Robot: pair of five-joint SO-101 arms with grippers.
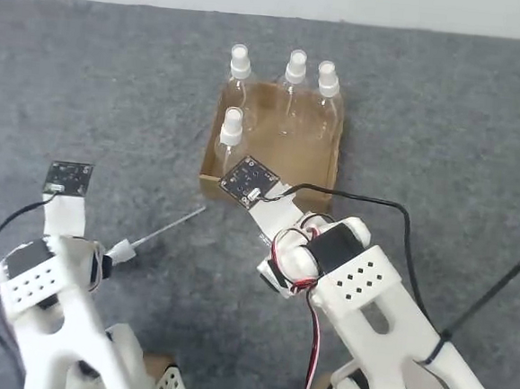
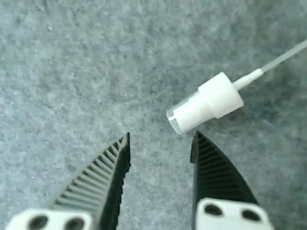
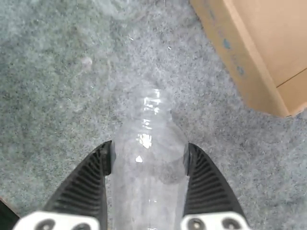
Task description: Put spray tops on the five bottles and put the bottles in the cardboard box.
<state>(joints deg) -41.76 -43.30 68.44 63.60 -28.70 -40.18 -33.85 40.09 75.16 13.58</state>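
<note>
Several clear bottles with white spray tops, such as one bottle (image 1: 232,131), stand in the cardboard box (image 1: 324,177) at the table's far middle. My right gripper (image 3: 148,148) is shut on a clear bottle (image 3: 149,163) with a bare neck, held over the grey carpet just beside the box's corner (image 3: 254,57). A loose white spray top (image 2: 206,101) with a long thin tube lies on the carpet (image 1: 122,253), its tube pointing toward the box. My left gripper (image 2: 160,143) stands open just short of it, with nothing between its fingers.
Grey carpet (image 1: 447,101) covers the whole table. The right arm (image 1: 361,284) leans in from the near right, with a black cable looping off it. The left arm (image 1: 46,277) sits at the near left.
</note>
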